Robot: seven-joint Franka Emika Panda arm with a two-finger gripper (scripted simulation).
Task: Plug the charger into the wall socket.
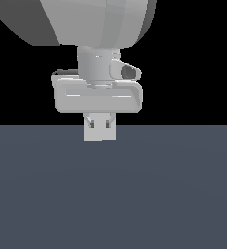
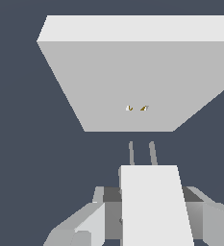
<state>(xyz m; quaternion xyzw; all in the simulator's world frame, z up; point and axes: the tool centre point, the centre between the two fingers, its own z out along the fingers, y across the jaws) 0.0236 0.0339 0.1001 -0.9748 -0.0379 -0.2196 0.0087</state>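
My fingers (image 2: pixel 149 221) are clamped on the charger (image 2: pixel 154 204), prongs facing the wall socket (image 2: pixel 132 72). Prong tips sit near its two holes, not touching. Grey surface (image 1: pixel 173 194) below.

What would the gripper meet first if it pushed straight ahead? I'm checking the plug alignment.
Probably the flat white square socket panel: the gripper holds the small white charger block, whose two prongs point at the panel's two small holes. A gap remains; its depth is unclear.
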